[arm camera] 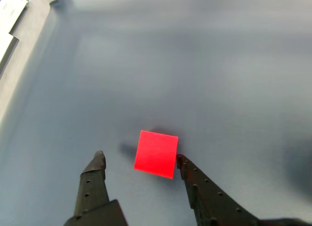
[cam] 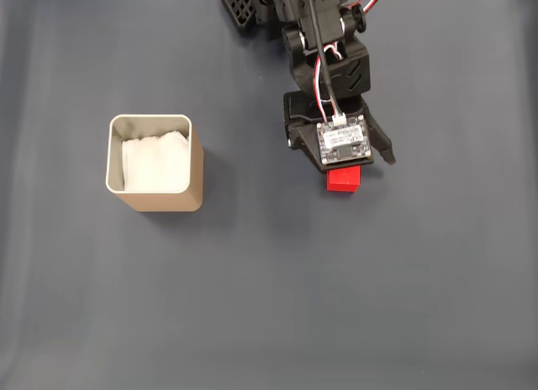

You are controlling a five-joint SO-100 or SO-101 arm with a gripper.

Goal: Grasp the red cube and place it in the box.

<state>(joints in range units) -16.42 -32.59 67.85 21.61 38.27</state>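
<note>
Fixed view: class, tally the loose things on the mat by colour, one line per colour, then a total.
Red: 1, the cube
Tan: 1, the box
Total: 2

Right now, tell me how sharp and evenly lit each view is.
Fixed view: crisp, even light, soft shadow beside the box. Wrist view: far mat hazy and streaked, red cube sharp-edged but oversaturated, faint shadow behind it, open claw in focus.
</note>
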